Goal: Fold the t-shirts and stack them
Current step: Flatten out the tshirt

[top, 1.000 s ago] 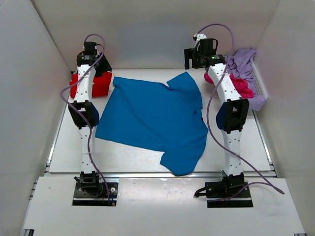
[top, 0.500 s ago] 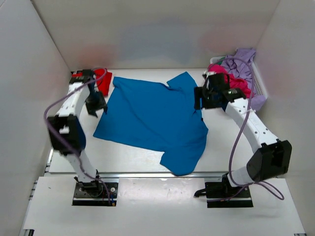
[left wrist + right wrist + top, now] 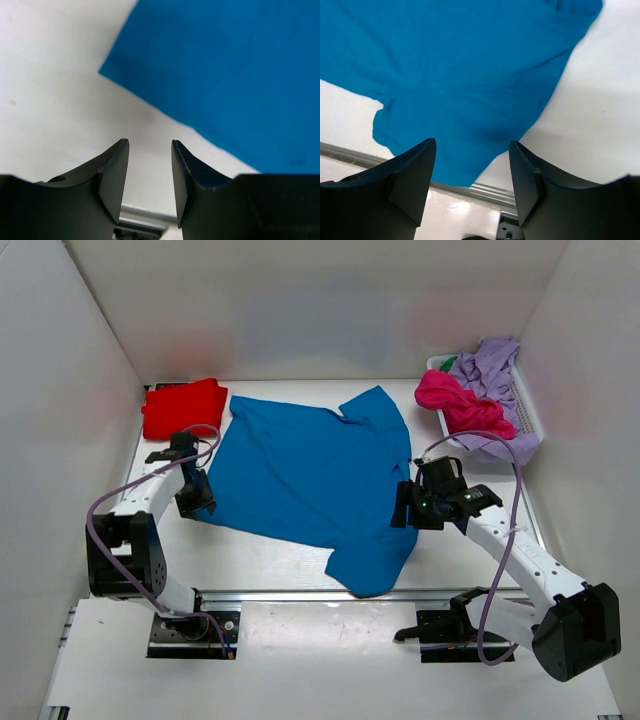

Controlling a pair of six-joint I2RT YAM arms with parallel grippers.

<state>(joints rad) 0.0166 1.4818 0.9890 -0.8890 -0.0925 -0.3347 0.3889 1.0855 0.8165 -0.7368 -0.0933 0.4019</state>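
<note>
White walls are closing in a white table (image 3: 260,550) on three sides, and I am watching both arms reaching low over it.

The left gripper (image 3: 200,502) is hanging with its fingers parted and nothing between them. In its wrist view (image 3: 149,175) the fingers (image 3: 112,175) are framing bare table, and the blue shirt (image 3: 230,75) is lying ahead of them and off to one side, its corner just beyond the tips and its edge slanting down toward the other finger. I cannot tell whether the tips are touching the table.

The right gripper (image 3: 403,508) is standing wide open, gripping nothing. Through its camera (image 3: 472,175) the blue shirt (image 3: 465,75) is filling the space directly ahead of and under the fingers (image 3: 412,182), lying mostly flat with soft wrinkles, and a metal rail (image 3: 480,191) is running across just below the cloth's rounded edge.

From above, the blue shirt (image 3: 310,475) is lying spread between the two grippers, each at one of its side edges. The red shirt (image 3: 183,407) is sitting folded well beyond the left gripper, at the far corner. Well beyond the right gripper, the pink shirt (image 3: 455,405) and the lilac shirt (image 3: 490,365) are lying heaped in the basket (image 3: 530,420).
</note>
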